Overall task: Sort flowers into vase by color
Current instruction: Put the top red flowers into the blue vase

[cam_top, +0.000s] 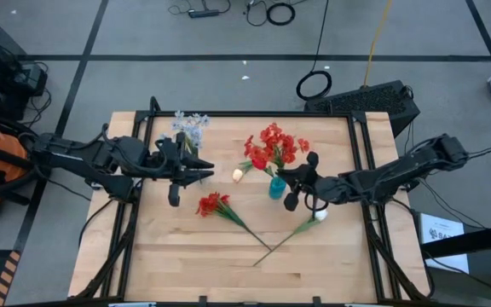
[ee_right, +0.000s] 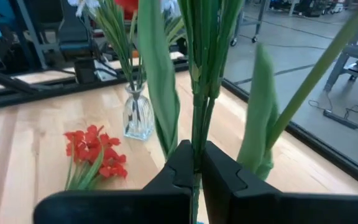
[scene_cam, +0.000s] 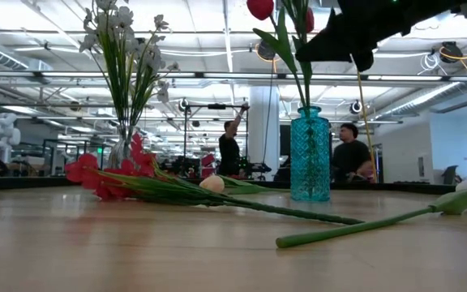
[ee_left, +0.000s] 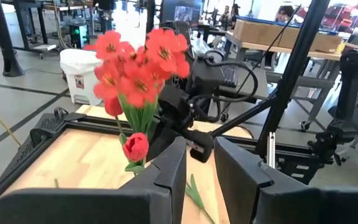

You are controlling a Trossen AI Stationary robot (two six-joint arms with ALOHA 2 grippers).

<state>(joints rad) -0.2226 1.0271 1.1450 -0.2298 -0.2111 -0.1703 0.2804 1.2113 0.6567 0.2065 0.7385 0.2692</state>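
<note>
1. Nearest the front edge of the bench (cam_top: 186,264), a white bud flower (cam_top: 318,217) lies flat on the wood. Its long green stem runs toward the front middle, and its head points to the right side.
2. A loose red cluster (cam_top: 212,204) lies flat just left of the bench's centre. Its stem runs toward the front and meets the white flower's stem end there.
3. The right gripper (cam_top: 298,188) is in the middle of the bench, just beside the teal vase (cam_top: 277,188). In the right wrist view its two fingers (ee_right: 185,167) are clenched on a bundle of green stems (ee_right: 199,93) that stand upright between them.
4. The teal vase stands upright near the centre and holds a bunch of red flowers (cam_top: 273,147). In the low view a red rosebud (scene_cam: 259,8) shows above its mouth.
5. A cream bud (cam_top: 238,175) lies on the wood between the two grippers.
6. The left gripper (cam_top: 201,170) hovers on the left half of the bench, pointing at the teal vase. Its fingers (ee_left: 169,174) stand apart and grasp nothing.
7. Toward the back left of the bench, a clear glass vase (ee_right: 137,116) stands upright with the pale blue-white sprays (cam_top: 190,124) in it.
</note>
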